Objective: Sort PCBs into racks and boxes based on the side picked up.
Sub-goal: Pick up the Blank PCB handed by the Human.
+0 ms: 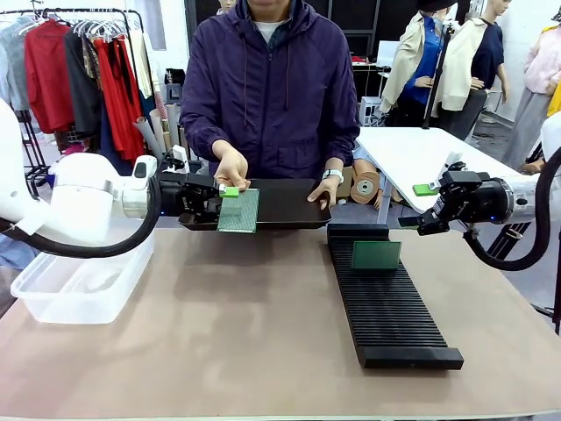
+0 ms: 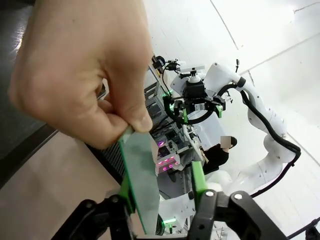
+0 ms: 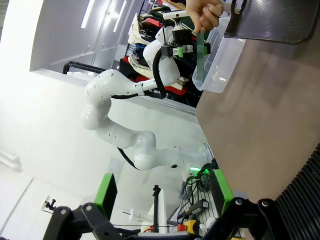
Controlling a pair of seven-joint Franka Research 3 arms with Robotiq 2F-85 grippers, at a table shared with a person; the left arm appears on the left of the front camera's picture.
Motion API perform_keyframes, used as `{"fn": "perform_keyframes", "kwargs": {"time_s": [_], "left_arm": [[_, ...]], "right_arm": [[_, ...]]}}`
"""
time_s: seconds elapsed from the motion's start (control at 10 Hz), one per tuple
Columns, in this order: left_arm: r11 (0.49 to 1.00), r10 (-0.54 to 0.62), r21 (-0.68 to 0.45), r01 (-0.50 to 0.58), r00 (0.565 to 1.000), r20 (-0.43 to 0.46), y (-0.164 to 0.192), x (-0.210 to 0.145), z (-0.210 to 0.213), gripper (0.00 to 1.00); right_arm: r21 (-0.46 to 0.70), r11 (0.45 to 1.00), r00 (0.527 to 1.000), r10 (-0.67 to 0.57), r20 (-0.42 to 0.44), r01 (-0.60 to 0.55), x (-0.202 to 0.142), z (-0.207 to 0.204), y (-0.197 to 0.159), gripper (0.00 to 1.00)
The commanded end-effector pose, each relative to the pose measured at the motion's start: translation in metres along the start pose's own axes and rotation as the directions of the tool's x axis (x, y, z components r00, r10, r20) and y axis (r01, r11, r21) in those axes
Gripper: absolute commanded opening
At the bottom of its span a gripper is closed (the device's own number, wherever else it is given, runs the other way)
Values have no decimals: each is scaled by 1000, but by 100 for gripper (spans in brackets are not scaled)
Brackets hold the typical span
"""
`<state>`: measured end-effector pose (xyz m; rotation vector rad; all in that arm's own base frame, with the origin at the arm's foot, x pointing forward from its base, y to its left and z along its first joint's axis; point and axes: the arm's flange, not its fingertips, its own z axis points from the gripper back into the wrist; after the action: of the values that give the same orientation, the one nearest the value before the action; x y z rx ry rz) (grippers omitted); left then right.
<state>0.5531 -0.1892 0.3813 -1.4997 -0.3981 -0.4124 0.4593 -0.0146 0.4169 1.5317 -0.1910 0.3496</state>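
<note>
Brown table (image 1: pixel 219 351): tub (image 1: pixel 53 303), tray (image 1: pixel 294 203), rack (image 1: pixel 394 324) holding PCB (image 1: pixel 238 210)

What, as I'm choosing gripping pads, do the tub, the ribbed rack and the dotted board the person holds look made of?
Tub: clear, slightly milky plastic, glossy; you can see through its walls.
Rack: matt black, finely ribbed, probably moulded plastic, though coated metal can't be excluded.
Board: thin, stiff green laminate, likely circuit-board fibreglass; dotted face, flat despite hanging from its top edge.

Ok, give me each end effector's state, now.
Left end effector: open, around the PCB that the person's hand pinches.
Right end effector: open, empty.
</note>
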Motion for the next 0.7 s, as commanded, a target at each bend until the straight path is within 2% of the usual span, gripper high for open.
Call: {"fn": "perform_keyframes", "kwargs": {"time_s": [0.0, 0.1, 0.6], "left_arm": [[999, -52, 0, 52, 998, -22, 4, -6, -6, 13], [999, -51, 0, 51, 998, -26, 5, -6, -7, 0], [999, -44, -16, 44, 999, -19, 4, -6, -6, 0]], "right_arm": [[-12, 1000, 1000, 5, -4, -5, 2, -2, 1, 100], [-12, 1000, 1000, 5, -4, -5, 2, -2, 1, 100], [-12, 1000, 1000, 5, -4, -5, 2, -2, 1, 100]]}}
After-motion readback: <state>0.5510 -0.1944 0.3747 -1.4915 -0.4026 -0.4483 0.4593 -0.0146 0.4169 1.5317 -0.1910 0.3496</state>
